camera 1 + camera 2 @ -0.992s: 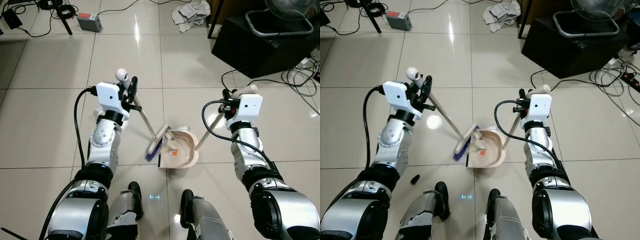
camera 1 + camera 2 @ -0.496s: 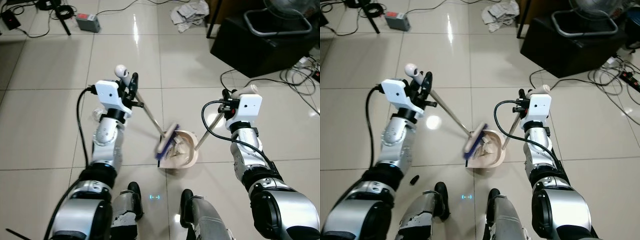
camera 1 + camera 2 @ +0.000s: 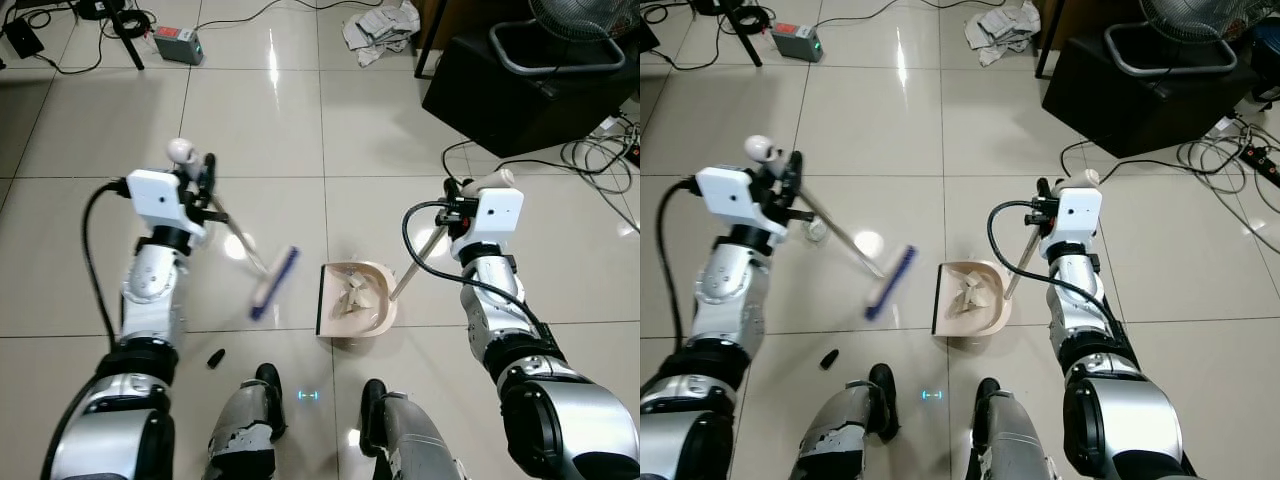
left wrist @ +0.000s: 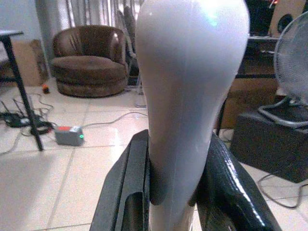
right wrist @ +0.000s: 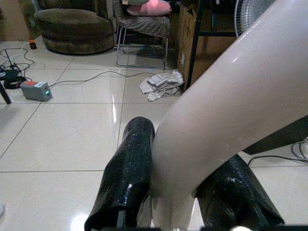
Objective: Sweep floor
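Note:
My left gripper (image 3: 203, 181) is shut on the white-knobbed handle of a broom (image 3: 238, 243). Its blue-bristled head (image 3: 273, 283) hangs low over the tiles, left of and apart from the dustpan. In the left wrist view the white handle (image 4: 188, 101) is squeezed between both black fingers (image 4: 124, 188). The beige dustpan (image 3: 380, 318) lies on the floor before my feet with crumpled paper (image 3: 356, 294) inside. My right gripper (image 3: 456, 196) is shut on the dustpan's long cream handle (image 5: 216, 120), with black fingers (image 5: 129, 168) on either side of it.
A small dark scrap (image 3: 214, 357) lies on the tile by my left foot. A crumpled cloth lies at the back. A black box (image 3: 520, 90) with a fan on it and loose cables (image 3: 600, 150) are at right. A grey device (image 3: 178, 43) is far left.
My left arm has swung the broom to the left, carrying its head from over the dustpan to the open tile beside it. The dustpan and right arm have stayed put.

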### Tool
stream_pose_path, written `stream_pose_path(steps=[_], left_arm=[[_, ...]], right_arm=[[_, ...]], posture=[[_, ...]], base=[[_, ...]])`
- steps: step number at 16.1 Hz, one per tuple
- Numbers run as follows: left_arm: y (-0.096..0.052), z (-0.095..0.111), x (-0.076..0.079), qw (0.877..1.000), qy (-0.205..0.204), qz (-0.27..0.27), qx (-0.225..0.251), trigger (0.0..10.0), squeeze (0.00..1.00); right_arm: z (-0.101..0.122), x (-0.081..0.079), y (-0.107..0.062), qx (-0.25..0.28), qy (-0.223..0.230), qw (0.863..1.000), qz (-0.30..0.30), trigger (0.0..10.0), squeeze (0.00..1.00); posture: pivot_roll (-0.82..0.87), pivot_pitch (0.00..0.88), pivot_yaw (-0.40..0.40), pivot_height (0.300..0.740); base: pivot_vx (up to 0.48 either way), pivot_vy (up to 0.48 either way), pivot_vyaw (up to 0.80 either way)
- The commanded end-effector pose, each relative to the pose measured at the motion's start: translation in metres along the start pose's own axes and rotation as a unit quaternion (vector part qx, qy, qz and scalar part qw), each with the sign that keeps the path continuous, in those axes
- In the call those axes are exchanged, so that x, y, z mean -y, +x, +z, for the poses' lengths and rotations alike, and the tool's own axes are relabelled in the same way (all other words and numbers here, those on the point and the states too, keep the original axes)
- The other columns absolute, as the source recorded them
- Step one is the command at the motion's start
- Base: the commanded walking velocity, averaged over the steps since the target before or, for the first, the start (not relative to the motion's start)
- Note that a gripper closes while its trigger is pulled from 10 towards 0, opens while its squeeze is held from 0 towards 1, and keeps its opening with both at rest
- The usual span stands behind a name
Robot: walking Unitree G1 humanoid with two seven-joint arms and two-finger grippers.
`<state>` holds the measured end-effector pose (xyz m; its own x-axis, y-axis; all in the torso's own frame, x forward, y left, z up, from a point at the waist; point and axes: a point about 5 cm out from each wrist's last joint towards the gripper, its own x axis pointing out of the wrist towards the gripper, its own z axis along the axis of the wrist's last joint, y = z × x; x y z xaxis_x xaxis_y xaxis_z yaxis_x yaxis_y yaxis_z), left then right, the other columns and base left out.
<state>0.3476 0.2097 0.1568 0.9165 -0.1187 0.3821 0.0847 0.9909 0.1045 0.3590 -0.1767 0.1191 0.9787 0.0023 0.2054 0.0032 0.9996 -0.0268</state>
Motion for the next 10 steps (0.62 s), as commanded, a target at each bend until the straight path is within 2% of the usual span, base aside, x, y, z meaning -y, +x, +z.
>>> stream_pose_path(steps=[1,3,6,9,10], left_arm=[[-0.007,-0.006,-0.006,0.999,0.030,0.011,-0.016,10.0,0.00],[-0.010,-0.010,-0.007,0.998,0.045,0.026,-0.029,10.0,0.00],[-0.009,-0.011,0.003,0.998,0.039,0.038,-0.026,10.0,0.00],[-0.006,-0.013,0.031,0.999,0.019,0.040,-0.018,10.0,0.00],[-0.005,-0.013,0.036,0.999,0.009,0.045,-0.018,10.0,0.00]], right_arm=[[-0.012,0.000,-0.008,-0.026,-0.011,1.000,0.009,10.0,0.00],[-0.011,-0.001,-0.008,-0.025,-0.010,1.000,0.010,10.0,0.00],[-0.011,-0.001,-0.008,-0.024,-0.010,1.000,0.009,10.0,0.00],[-0.011,-0.002,-0.008,-0.024,-0.010,1.000,0.010,10.0,0.00],[-0.011,-0.002,-0.008,-0.025,-0.009,1.000,0.009,10.0,0.00]], posture=[[0.06,0.288,-0.037,0.740],[0.06,0.293,-0.037,0.740],[0.06,0.285,-0.036,0.740],[0.06,0.288,-0.033,0.740],[0.06,0.289,-0.034,0.740]], base=[[0.000,0.000,0.00],[0.000,0.000,0.00],[0.000,0.000,0.00],[0.000,0.000,0.00],[0.000,0.000,0.00]])
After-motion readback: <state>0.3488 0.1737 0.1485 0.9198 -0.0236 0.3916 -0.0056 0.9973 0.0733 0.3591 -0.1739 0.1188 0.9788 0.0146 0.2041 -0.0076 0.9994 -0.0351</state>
